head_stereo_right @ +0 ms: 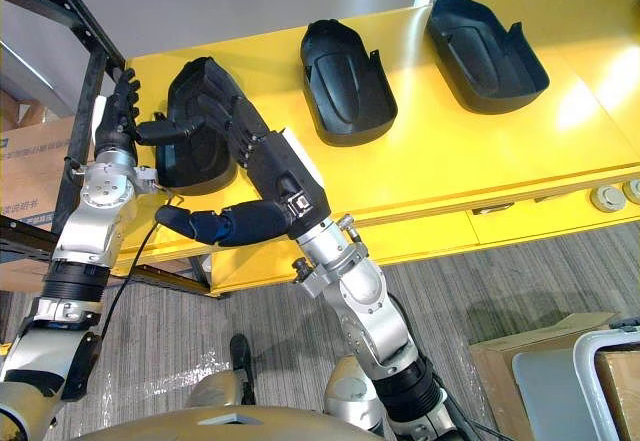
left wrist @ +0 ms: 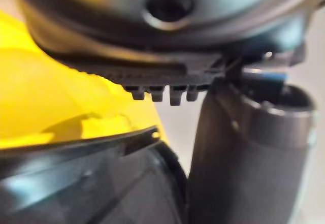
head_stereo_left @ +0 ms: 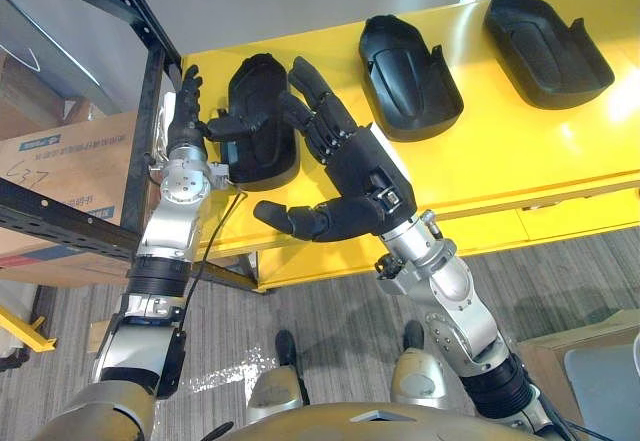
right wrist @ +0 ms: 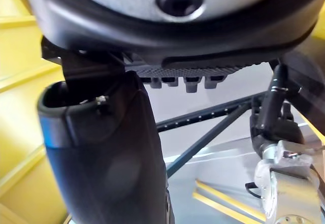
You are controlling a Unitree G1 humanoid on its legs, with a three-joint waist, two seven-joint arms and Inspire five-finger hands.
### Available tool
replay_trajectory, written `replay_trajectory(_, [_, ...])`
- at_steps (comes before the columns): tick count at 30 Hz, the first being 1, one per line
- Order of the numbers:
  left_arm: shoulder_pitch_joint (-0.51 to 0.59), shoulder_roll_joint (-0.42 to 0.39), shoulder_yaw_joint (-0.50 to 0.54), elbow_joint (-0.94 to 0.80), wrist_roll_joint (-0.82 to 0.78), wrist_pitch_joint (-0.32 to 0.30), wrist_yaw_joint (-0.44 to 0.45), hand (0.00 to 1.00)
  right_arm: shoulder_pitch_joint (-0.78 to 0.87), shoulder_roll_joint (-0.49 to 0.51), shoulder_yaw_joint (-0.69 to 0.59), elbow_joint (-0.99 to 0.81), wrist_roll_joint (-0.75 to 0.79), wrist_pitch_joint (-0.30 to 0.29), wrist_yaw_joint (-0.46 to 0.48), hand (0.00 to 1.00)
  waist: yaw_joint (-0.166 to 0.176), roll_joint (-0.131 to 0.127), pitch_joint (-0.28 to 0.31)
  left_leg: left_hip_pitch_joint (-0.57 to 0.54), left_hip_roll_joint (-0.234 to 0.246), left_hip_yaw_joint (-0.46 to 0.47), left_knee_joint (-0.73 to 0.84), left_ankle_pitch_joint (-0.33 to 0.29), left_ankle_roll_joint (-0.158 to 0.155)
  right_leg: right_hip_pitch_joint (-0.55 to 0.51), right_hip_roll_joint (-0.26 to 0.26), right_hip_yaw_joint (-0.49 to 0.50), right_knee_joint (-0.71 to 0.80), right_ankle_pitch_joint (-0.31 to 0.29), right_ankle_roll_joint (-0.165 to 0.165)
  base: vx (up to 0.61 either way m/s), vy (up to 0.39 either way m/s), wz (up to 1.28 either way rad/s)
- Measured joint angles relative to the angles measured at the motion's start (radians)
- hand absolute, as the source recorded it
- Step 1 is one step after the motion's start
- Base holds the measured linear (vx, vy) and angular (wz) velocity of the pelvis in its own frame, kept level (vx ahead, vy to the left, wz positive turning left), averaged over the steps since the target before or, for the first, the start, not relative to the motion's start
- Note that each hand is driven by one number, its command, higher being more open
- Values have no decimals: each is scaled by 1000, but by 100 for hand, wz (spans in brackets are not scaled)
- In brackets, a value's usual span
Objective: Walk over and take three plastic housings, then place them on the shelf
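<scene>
On the yellow table (head_stereo_left: 500, 151) three black plastic housings lie in a row. At the leftmost housing (head_stereo_left: 265, 156), the left hand (head_stereo_left: 186, 111) stands by its left edge, fingers straight, thumb across the rim. The right hand (head_stereo_left: 350, 161) hovers over its right side, fingers spread apart. A black shelf frame (head_stereo_left: 148, 101) rises further left.

Here's the yellow counter (head_stereo_left: 520, 151), glossy on top, running right across the view, with light glaring off its right part. Three black plastic housings lie directly on it in a row, hollow side up, apart from one another. The left housing (head_stereo_left: 266, 161) sits near the counter's left end, close to the back edge. The middle housing (head_stereo_left: 405, 76) lies further back. The right housing (head_stereo_left: 545, 46) lies furthest back.
</scene>
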Motion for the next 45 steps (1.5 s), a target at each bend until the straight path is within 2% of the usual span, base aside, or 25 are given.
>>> replay_trajectory(3, [6, -2, 37, -89, -36, -42, 59, 100, 21, 0, 0, 0, -4, -1, 1, 100, -3, 1, -7, 9, 0, -2, 0, 0, 0, 13, 0, -6, -4, 1, 1, 0, 0, 0])
replay_trajectory(6, [17, -2, 52, -189, -52, -81, 78, 100, 41, 0, 2, 0, -28, -4, 0, 100, -3, 2, -29, 12, 0, -8, 0, -1, -1, 30, 0, -17, -19, 4, 1, -9, -2, 8])
replay_trajectory(10, [56, -2, 85, -389, -86, -192, 72, 100, 53, 0, 20, 4, -161, -6, -25, 100, 6, 5, -68, 15, -1, -15, -1, -2, -2, 46, 1, -28, -33, 6, 3, 1, 1, 6])
replay_trajectory(14, [120, -2, 82, -577, -169, -254, -29, 100, 56, -3, 19, 20, -292, -5, -64, 100, 17, 5, -86, 32, -1, -27, -2, -3, -4, 80, 1, -47, -45, 6, 3, -12, -1, 8])
replay_trajectory(18, [324, -25, 30, -761, -191, -299, -189, 100, 73, -8, -29, 55, -394, -5, -128, 100, 23, 2, -109, 25, -1, -38, -2, -4, -5, 96, 2, -65, -70, 10, 1, -20, 2, 9])
replay_trajectory(21, [443, -82, -3, -779, -186, -336, -279, 100, 76, -33, -83, 90, -435, -23, -159, 100, 23, 0, -108, -7, -2, -59, -3, 2, -5, 89, 6, -83, -86, 15, 4, -56, -3, 20])
replay_trajectory(24, [548, -129, -12, -775, -138, -370, -323, 100, 76, -77, -149, 99, -436, -54, -180, 100, 34, -12, -94, -56, 0, -83, -2, 23, -4, 56, 10, -100, -89, 29, -2, -28, -7, 24])
replay_trajectory(27, [584, -141, -22, -773, -105, -411, -321, 100, 63, -88, -187, 101, -499, -87, -213, 100, 50, -30, -78, -65, 1, -91, -2, 27, -6, 51, 13, -103, -88, 34, -1, 2, -11, 11])
replay_trajectory(29, [592, -155, -42, -774, -61, -479, -286, 100, 23, -98, -185, 120, -599, -126, -266, 100, 58, -45, -67, -73, 1, -97, -2, 28, -7, 45, 13, -105, -82, 32, -3, 3, -10, 7])
replay_trajectory(32, [591, -162, -55, -774, -28, -565, -233, 100, -6, -105, -174, 126, -720, -147, -305, 100, 73, -51, -50, -74, 1, -100, -3, 29, -7, 44, 13, -107, -80, 25, -14, 0, -3, 1])
replay_trajectory(36, [591, -172, -54, -776, -33, -651, -210, 100, -51, -123, -152, 157, -790, -154, -355, 100, 82, -51, -8, -82, 1, -109, -6, 32, -5, 42, 13, -115, -73, 19, -16, -25, -15, 7])
replay_trajectory(42, [593, -172, -56, -777, -45, -658, -253, 100, -109, -152, -149, 183, -791, -156, -370, 100, 97, -64, 28, -113, 1, -125, -3, 41, -5, 15, 13, -125, -63, 19, -21, -7, -14, 7])
replay_trajectory(45, [600, -171, -57, -777, -78, -658, -265, 100, -138, -160, -151, 228, -819, -159, -372, 100, 102, -62, 34, -114, 1, -134, -3, 43, -6, 12, 13, -129, -49, 14, -25, 16, -20, 7])
